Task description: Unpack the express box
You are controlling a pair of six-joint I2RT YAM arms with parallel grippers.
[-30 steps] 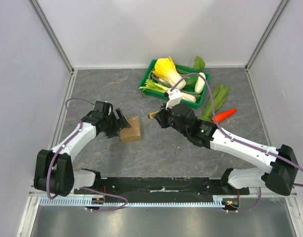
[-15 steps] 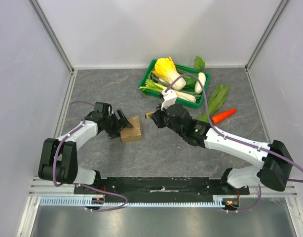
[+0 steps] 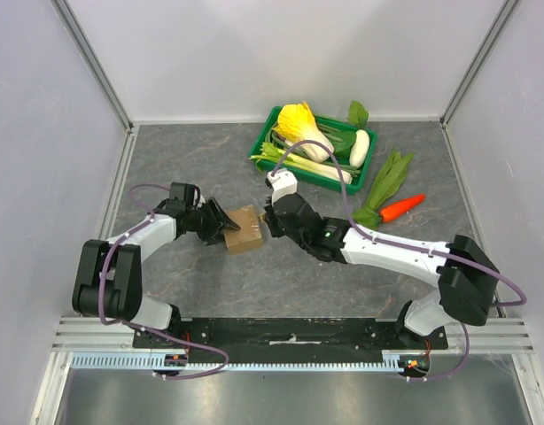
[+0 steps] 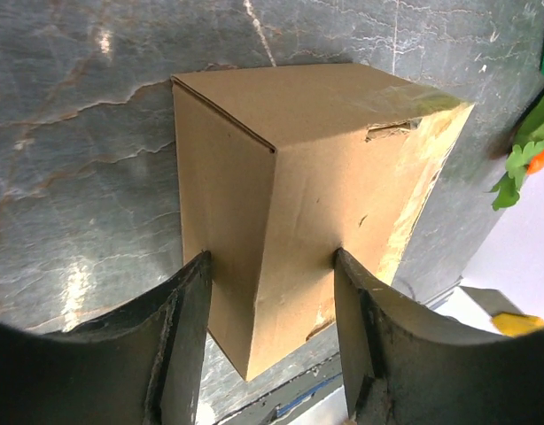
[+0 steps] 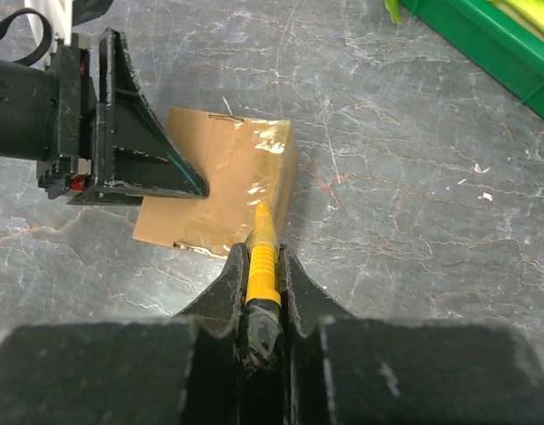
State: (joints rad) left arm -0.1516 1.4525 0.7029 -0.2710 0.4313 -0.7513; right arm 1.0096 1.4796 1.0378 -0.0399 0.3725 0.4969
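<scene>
Nearest the arm bases, the box [image 3: 244, 228] sits on the surface [image 3: 183, 159] between the two grippers, lid not yet opened. The left gripper [image 4: 272, 257] is at its left side, partly closed, with one finger [image 4: 188, 301] pressed against each of two adjoining box faces; this is judged a holding grip. The right gripper [image 5: 260, 252] is at the right side, closed tight on a yellow cutter [image 5: 261, 266] whose tip is nearing the glossy tape [image 5: 268, 164] at the box's edge. The step in hand is judged to be slitting the tape.

Hazards:
- If the left grip is loose, cutter pressure can slide or turn the box on the smooth surface, and the tip leaves the tape.
- Too much downward force can drive the tip through the cardboard into the contents, which are not visible.
- The cutter points toward the left gripper, so a slip along the box top sends the tip at its fingers.
- The grippers are close together across the box, so a wide sweep by either arm risks a collision.

Farther back, well apart from the box, is a green crate [image 3: 261, 142] holding a cabbage [image 3: 300, 124] and other vegetables. Loose greens [image 3: 387, 177] and a carrot [image 3: 402, 207] lie right of the crate. The right arm lies between the box and these items. Its cable loops toward the crate and could snag on the rim.
</scene>
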